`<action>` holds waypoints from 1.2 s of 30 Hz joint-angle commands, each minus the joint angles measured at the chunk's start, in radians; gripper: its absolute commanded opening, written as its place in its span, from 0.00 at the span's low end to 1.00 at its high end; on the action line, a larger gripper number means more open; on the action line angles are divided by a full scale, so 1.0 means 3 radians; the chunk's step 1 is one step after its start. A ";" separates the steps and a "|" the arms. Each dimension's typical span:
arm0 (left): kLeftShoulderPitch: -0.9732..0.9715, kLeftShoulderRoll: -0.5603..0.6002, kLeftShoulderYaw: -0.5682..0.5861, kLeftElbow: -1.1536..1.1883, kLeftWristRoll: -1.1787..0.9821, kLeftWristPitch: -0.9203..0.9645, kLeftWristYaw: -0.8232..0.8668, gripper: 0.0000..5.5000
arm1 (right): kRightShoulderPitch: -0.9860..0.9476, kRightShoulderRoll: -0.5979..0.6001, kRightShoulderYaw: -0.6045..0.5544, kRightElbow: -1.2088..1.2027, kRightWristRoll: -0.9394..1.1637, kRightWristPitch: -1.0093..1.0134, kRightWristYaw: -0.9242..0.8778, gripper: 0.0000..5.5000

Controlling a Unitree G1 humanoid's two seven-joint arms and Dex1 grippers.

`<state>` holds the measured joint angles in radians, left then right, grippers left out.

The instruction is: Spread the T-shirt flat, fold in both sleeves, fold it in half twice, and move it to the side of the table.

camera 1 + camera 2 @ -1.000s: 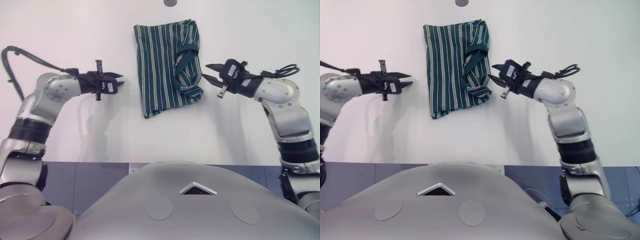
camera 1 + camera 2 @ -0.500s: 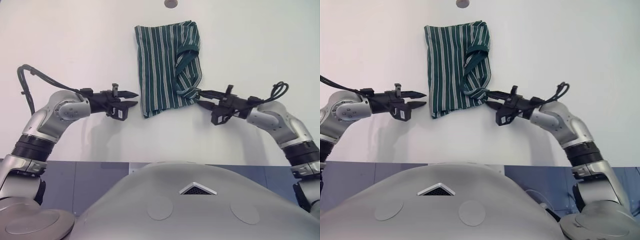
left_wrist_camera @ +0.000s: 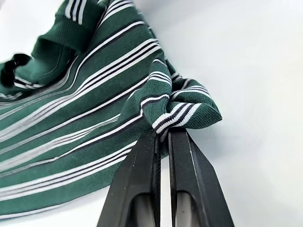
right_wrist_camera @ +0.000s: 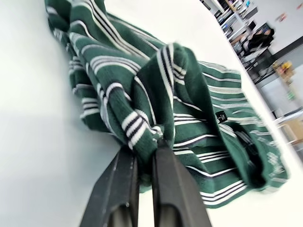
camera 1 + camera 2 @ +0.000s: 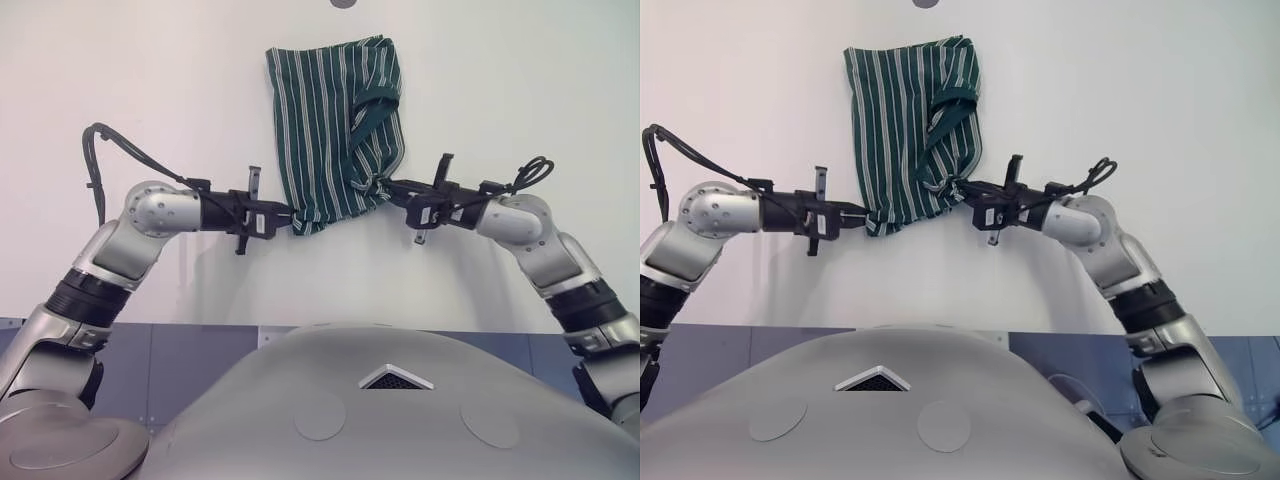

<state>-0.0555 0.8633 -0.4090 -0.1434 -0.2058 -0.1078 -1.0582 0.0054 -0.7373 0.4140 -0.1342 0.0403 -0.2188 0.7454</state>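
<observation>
T-shirt [image 5: 320, 120] bunched on table [image 5: 520, 80]; grey disc [image 5: 341, 3] beyond.

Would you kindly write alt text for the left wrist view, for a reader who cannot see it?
The left gripper is shut on a bunched corner of the green, white-striped T-shirt. The rest of the shirt lies rumpled beyond it on the white table.
</observation>
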 commanded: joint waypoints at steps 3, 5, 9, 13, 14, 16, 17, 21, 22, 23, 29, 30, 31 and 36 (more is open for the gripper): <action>-0.0859 -0.0343 0.0548 0.0095 -0.1359 0.1953 0.0122 0.00 | -0.0954 0.0149 -0.0657 -0.0204 0.1944 0.2202 0.0308 0.03; -0.1105 -0.0587 0.0671 0.0394 -0.1359 0.2248 0.0429 0.00 | -0.1267 0.0335 -0.0636 0.0115 0.1861 0.2382 0.0251 0.03; -0.1469 -0.0940 0.0888 0.0947 -0.1251 0.2533 0.0875 0.00 | -0.1956 0.0810 -0.0484 0.1149 0.1384 0.2331 0.0187 0.03; -0.1745 -0.1242 0.1012 0.1475 -0.1054 0.2494 0.1150 0.00 | -0.2557 0.1227 -0.0576 0.2402 0.0995 0.1941 0.0090 0.03; -0.1794 -0.1299 0.1039 0.1578 -0.1012 0.2476 0.1199 0.00 | -0.2675 0.1292 -0.0597 0.2645 0.0915 0.1840 0.0081 0.03; -0.1865 -0.1389 0.1088 0.1793 -0.0898 0.2438 0.1338 0.00 | -0.2886 0.1414 -0.0556 0.3083 0.0713 0.1677 0.0068 0.10; -0.1899 -0.1432 0.1107 0.1891 -0.0835 0.2416 0.1405 0.00 | -0.2964 0.1461 -0.0526 0.3268 0.0600 0.1587 0.0060 0.12; -0.2008 -0.1605 0.1186 0.2314 -0.0555 0.2265 0.1783 0.12 | -0.3166 0.1635 -0.0645 0.3818 0.0279 0.1097 -0.0370 0.20; -0.1988 -0.1622 0.1235 0.2374 -0.0503 0.2227 0.1893 0.15 | -0.3197 0.1656 -0.0784 0.3858 0.0317 0.0983 -0.0508 0.20; -0.1961 -0.1629 0.1273 0.2402 -0.0453 0.2192 0.1982 0.15 | -0.3225 0.1658 -0.0922 0.3881 0.0360 0.0847 -0.0652 0.20; -0.1678 -0.1611 0.1533 0.1795 -0.0502 0.1855 0.1883 0.12 | -0.2651 0.1738 -0.0968 0.2950 0.0598 0.0958 0.0024 0.10; -0.1590 -0.1619 0.1534 0.1507 -0.0616 0.1859 0.1704 0.08 | -0.2471 0.1768 -0.0870 0.2741 0.0587 0.1046 0.0135 0.05; -0.1491 -0.1614 0.1427 0.1251 -0.0633 0.1870 0.1543 0.04 | -0.2325 0.1806 -0.0790 0.2587 0.0568 0.1139 0.0197 0.01; -0.1167 -0.1256 0.0232 0.1070 0.0549 0.1325 0.1234 0.00 | -0.2203 0.2036 -0.0621 0.2645 0.0359 0.1470 0.0038 0.00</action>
<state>-0.4342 0.4220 -0.2301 0.1587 -0.1842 0.3553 -0.6762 -0.6313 -0.1446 0.2171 0.6091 0.1875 0.2010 0.8001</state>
